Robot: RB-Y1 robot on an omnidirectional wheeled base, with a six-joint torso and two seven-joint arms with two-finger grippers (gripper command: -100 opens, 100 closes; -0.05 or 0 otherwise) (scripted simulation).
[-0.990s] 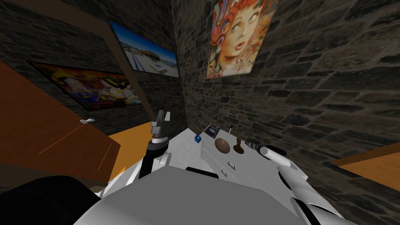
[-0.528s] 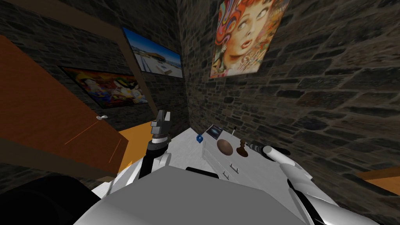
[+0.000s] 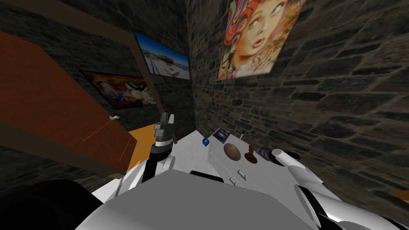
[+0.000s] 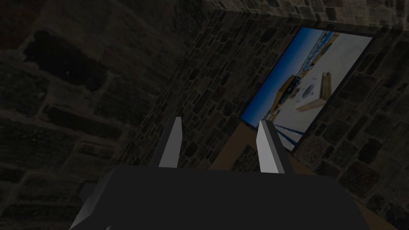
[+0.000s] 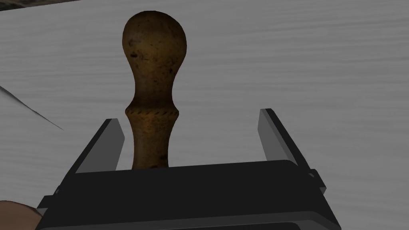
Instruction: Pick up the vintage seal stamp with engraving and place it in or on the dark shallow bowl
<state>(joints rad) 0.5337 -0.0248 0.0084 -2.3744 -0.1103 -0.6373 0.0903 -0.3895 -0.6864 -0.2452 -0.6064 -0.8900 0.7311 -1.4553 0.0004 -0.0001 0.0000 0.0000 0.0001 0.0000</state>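
The stamp (image 3: 251, 153), dark brown with a round knob on a narrow turned neck, stands upright on its wide base on the white top of the dresser (image 3: 223, 163). It is just beside the brown shallow bowl (image 3: 232, 151), on the side nearer our right arm, and the two do not seem to touch.

Our right gripper (image 3: 261, 151) is right at the stamp. In the right wrist view, the stamp's handle (image 5: 153, 92) rises between the fingers of the right gripper (image 5: 189, 117), which are spread wide with nothing in their grasp. The handle is much closer to one finger (image 5: 108, 143) than to the other, and we cannot tell whether it touches that one.

Farther along the dresser top, past the bowl, we see a small framed picture (image 3: 221, 135) and a thin dark stick (image 3: 242, 136), and beyond the edge of the top, a small blue object.

Our left gripper (image 3: 168, 116) is raised, well apart from the dresser. In the left wrist view, our left gripper (image 4: 220, 121) has its fingers parted and empty.
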